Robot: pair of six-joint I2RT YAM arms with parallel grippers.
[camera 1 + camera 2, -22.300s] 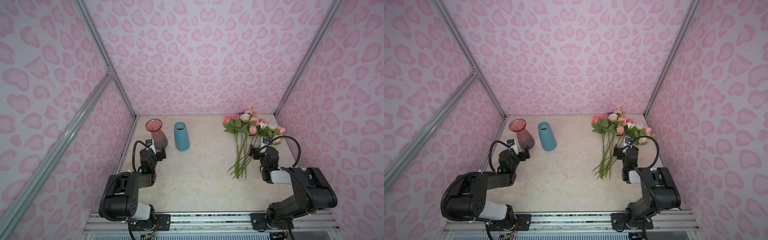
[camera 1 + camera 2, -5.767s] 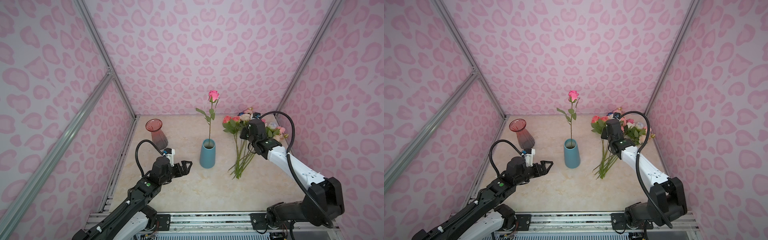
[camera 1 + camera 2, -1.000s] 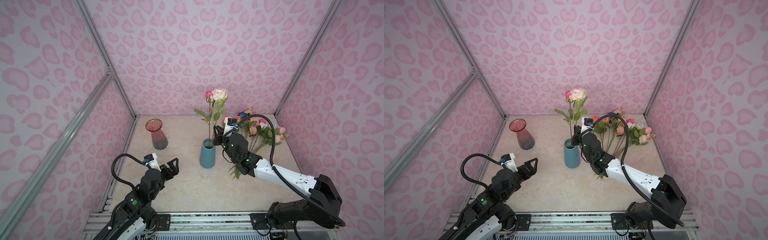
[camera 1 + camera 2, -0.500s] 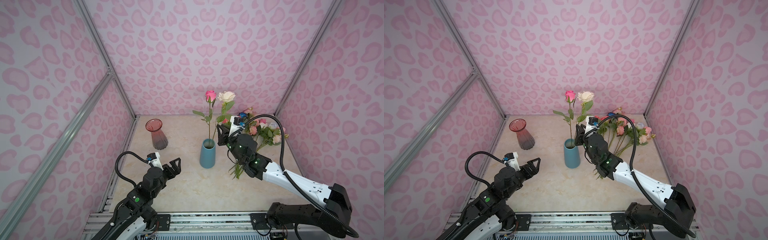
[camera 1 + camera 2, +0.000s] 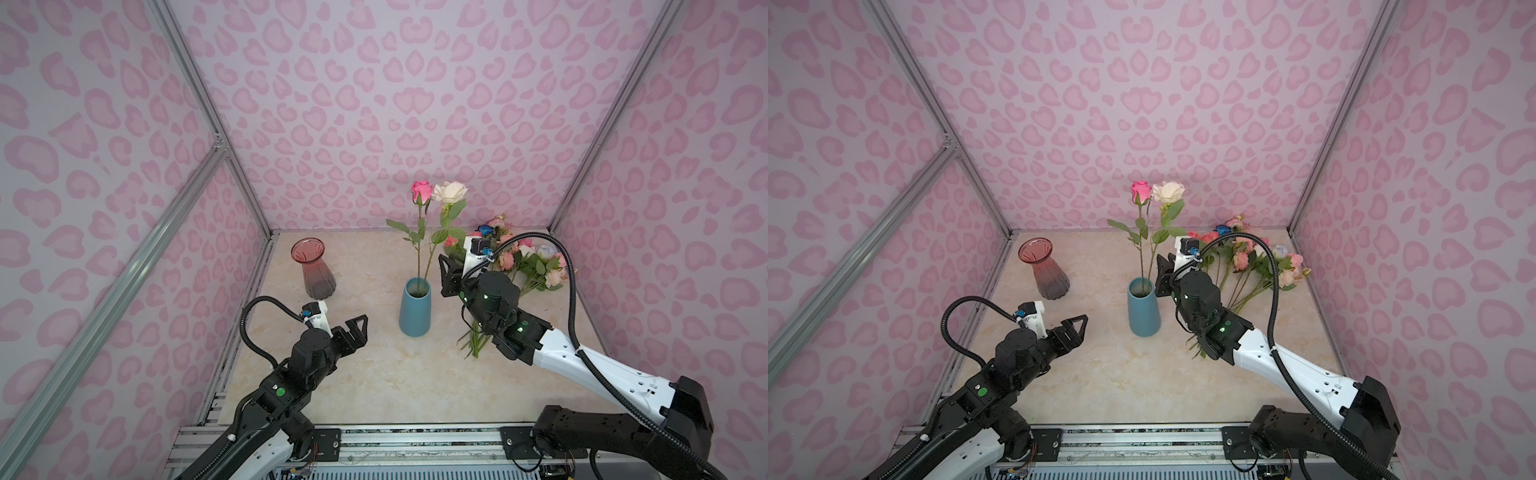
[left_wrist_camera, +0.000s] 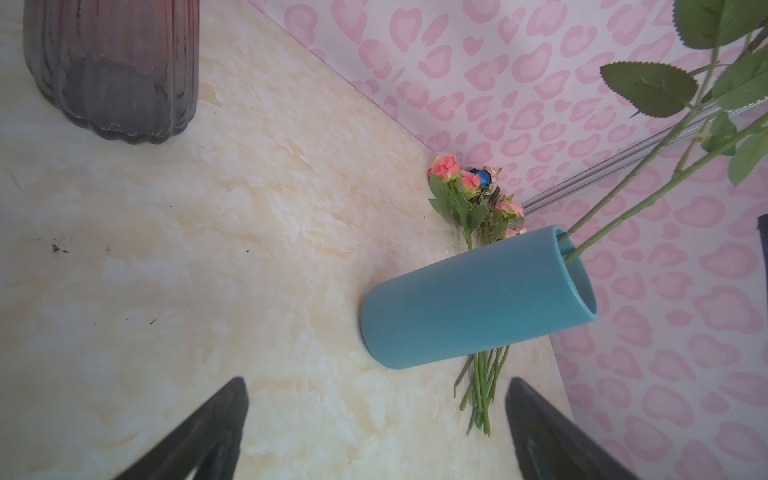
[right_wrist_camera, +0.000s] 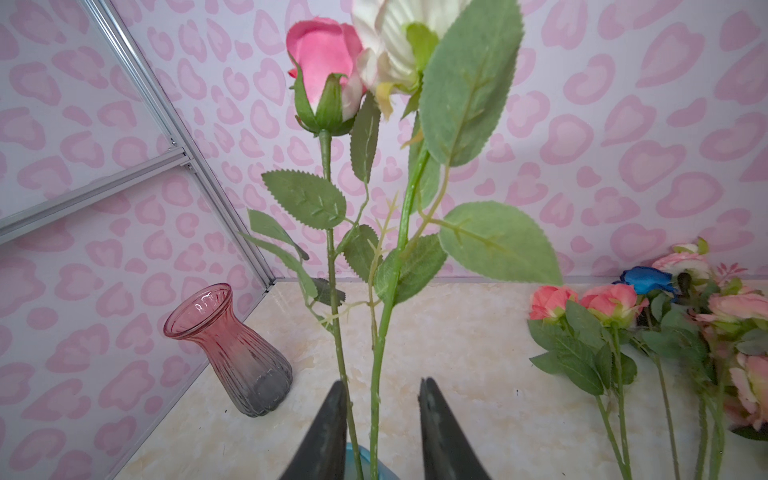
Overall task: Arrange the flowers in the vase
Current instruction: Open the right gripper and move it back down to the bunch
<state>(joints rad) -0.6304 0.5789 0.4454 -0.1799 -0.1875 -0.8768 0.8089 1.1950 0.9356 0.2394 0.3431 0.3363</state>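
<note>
Beside the blue vase (image 5: 414, 309), the right gripper (image 7: 380, 386) is held on a bent, outstretched arm, jaws parted a little with the stem of the white rose (image 5: 449, 192) just beyond their tips, while the left gripper (image 6: 376, 390) is held low over the marbled table (image 5: 374, 374), jaws spread wide on nothing. That rose and a pink rose (image 5: 422, 191) are stood near-upright in the smooth tapered vase (blooms up, leaves serrated); the other flowers (image 5: 523, 262) are laid flat at far right, blooms toward the back wall.
</note>
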